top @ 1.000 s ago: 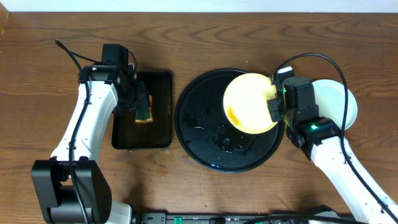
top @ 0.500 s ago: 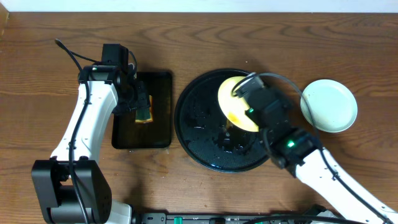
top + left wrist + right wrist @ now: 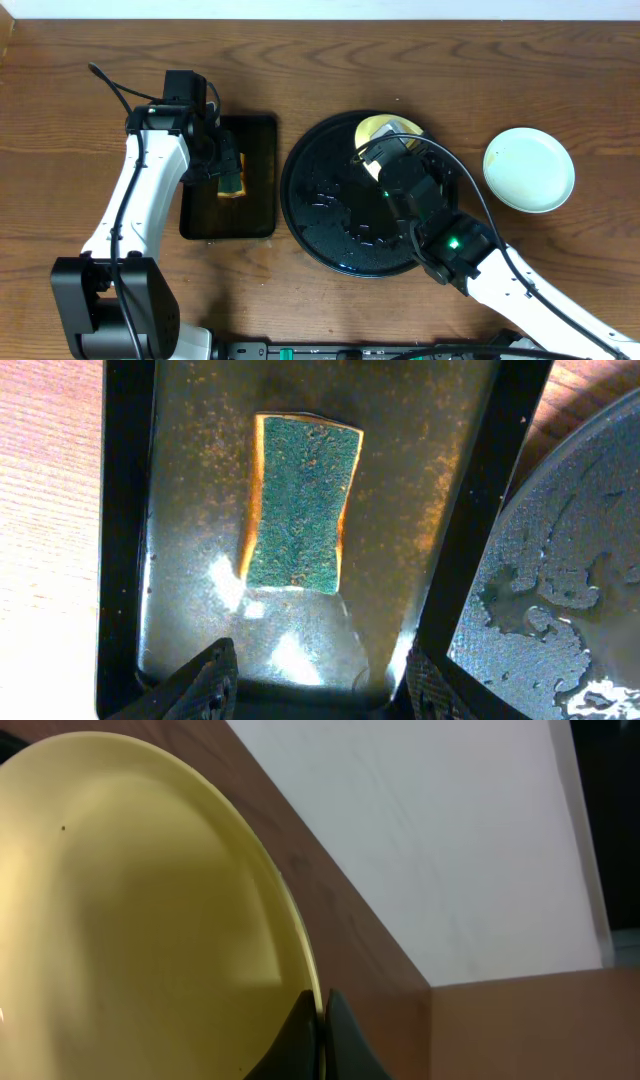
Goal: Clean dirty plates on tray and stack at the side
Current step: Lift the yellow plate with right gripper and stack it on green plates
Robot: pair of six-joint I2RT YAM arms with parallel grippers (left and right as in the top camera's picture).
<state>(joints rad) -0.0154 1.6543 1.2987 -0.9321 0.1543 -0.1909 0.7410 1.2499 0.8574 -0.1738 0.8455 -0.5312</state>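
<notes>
My right gripper point(image 3: 322, 1010) is shut on the rim of the pale yellow plate point(image 3: 130, 920) and holds it tipped steeply on edge. From overhead, only a sliver of this plate point(image 3: 386, 127) shows over the back of the round black tray point(image 3: 320, 200), with the right gripper point(image 3: 384, 152) and its wrist covering most of it. A pale mint plate point(image 3: 529, 168) lies on the table to the right of the tray. My left gripper point(image 3: 322, 685) is open and empty above the middle of the rectangular tray, close to a green sponge point(image 3: 300, 500).
The small rectangular black tray point(image 3: 262, 180) lies left of the round tray and holds the sponge point(image 3: 232, 183). The round tray's surface is wet with droplets and also shows in the left wrist view point(image 3: 560, 590). A white wall borders the table's far edge.
My right arm has swung left over the round tray. The yellow plate has tipped from face-up to nearly edge-on. The mint plate is uncovered. The left arm has not moved.
</notes>
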